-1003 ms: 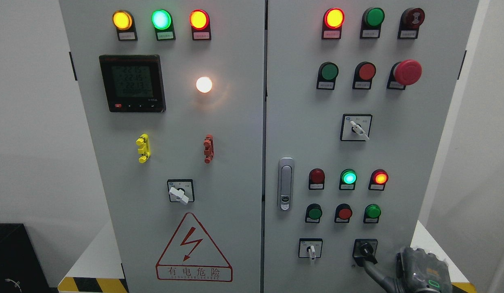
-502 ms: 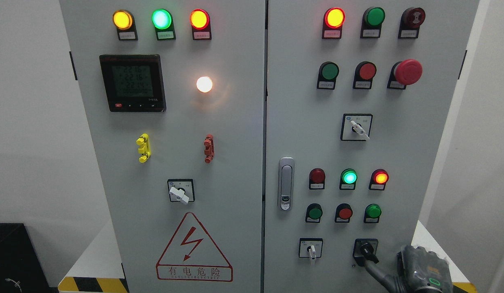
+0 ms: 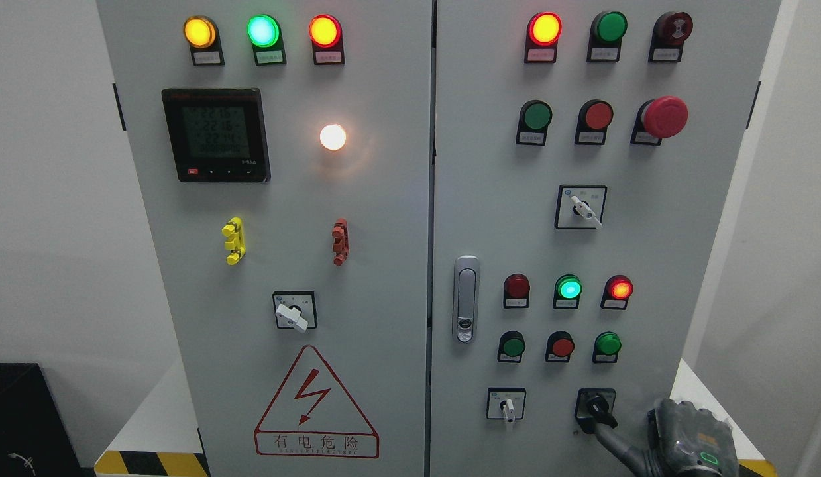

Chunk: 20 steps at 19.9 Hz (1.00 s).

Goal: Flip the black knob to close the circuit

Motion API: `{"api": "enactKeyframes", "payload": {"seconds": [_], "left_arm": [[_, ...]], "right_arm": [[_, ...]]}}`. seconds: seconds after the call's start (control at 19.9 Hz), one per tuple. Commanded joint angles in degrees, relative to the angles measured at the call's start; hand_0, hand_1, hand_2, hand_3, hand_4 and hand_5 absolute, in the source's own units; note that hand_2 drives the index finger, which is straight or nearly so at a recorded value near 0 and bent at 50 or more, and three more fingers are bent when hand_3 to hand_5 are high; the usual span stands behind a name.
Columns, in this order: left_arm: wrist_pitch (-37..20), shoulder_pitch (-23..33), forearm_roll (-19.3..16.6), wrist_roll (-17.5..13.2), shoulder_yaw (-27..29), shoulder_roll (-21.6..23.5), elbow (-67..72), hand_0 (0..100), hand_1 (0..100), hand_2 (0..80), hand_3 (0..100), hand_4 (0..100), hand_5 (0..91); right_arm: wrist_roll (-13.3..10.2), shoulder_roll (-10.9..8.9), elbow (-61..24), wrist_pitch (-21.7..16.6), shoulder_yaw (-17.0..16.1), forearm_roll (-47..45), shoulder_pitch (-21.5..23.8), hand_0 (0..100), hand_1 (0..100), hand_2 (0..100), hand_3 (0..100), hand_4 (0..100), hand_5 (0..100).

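The black knob [image 3: 594, 409] sits in a black square plate at the bottom right of the grey cabinet's right door [image 3: 490, 218]. Its handle points down and to the right. My right hand [image 3: 685, 445] shows at the lower right corner, dark grey with a small green light on it. It lies just right of and below the knob. A dark slender part of the hand reaches up-left to the lower end of the knob's handle and seems to touch it. The bottom edge of the picture cuts off only the wrist end of the hand. My left arm is out of sight.
Left of the black knob is a white selector switch [image 3: 507, 405]. Above them are rows of green and red lamps and push buttons, a door latch [image 3: 465, 299] and a red mushroom stop button [image 3: 663, 117]. The left door carries a meter [image 3: 216, 135] and a warning triangle [image 3: 315, 405].
My right hand has shifted very slightly to the right over the last second. The black knob's handle stands at the same angle, and the lamps are lit as before.
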Motion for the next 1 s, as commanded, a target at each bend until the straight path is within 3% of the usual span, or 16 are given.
{"api": "enactKeyframes", "payload": {"seconds": [0.0,0.95], "left_arm": [[0.02,0.0,-1.23,0.02,-1.14,0.0,1.32,0,0,0.0,0,0,0.0],[0.02,0.0,-1.23,0.02,-1.14,0.0,1.23,0,0,0.0,0,0,0.0]], "right_arm": [[-0.41,0.23,-0.34,-0.13,0.51,-0.14,0.29,0,9,79,99,82,79],[-0.76,0.23,-1.57,-0.21,3.14,-0.22,1.88,0,9,79,99,81,79]]}}
